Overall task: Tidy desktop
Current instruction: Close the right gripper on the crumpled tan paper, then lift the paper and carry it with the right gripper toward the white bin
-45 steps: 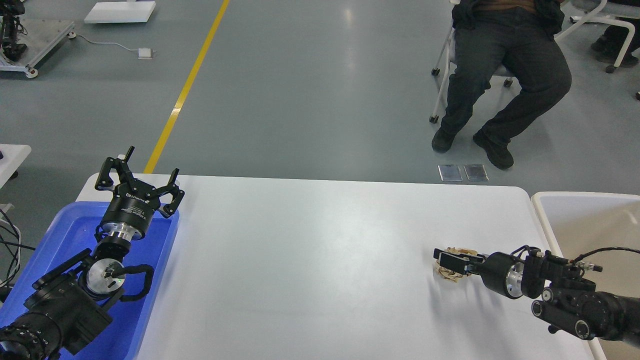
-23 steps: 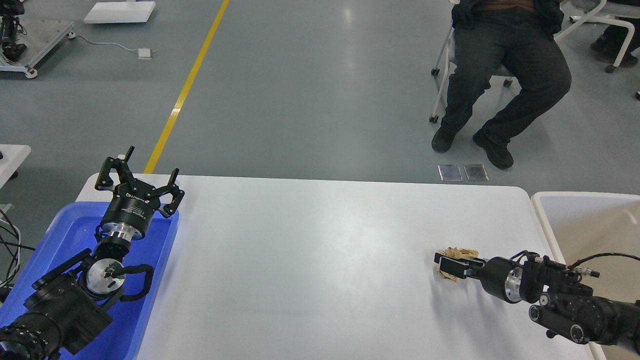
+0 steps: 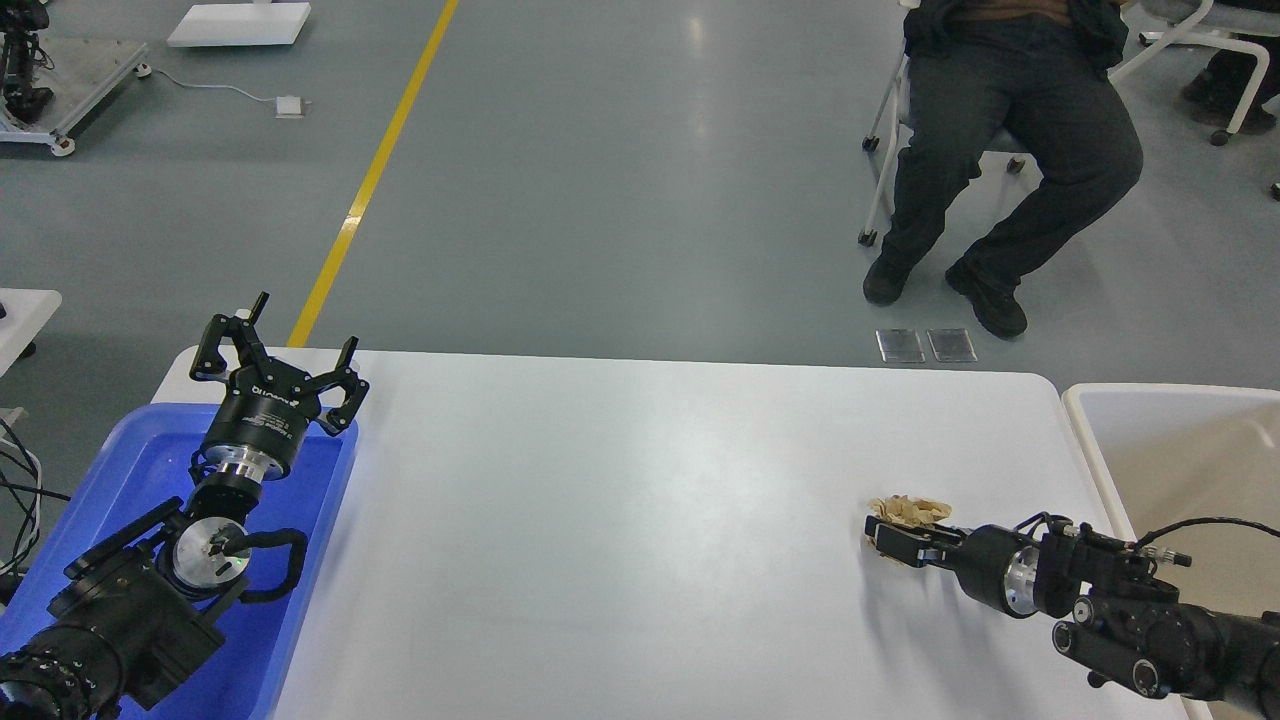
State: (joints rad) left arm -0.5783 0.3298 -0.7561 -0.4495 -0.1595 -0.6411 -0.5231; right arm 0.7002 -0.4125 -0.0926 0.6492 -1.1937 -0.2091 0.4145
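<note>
The white desktop (image 3: 640,500) fills the middle of the head view. A small crumpled beige scrap (image 3: 908,508) lies on it near the right front. My right gripper (image 3: 886,536) comes in from the lower right, low over the table, with its dark fingers right at the scrap's near side. I cannot tell whether they are closed on it. My left gripper (image 3: 285,345) is open and empty, held above the far end of the blue tray (image 3: 140,470) at the table's left edge.
An off-white rectangular bin (image 3: 1170,440) stands just past the table's right edge. A person (image 3: 1010,150) sits on a chair on the grey floor beyond the table. A yellow floor line (image 3: 370,180) runs off to the far left.
My right gripper and arm have shifted slightly toward the table's front edge and lower in view, so more of the scrap shows beyond the fingers. The left arm has not moved.
</note>
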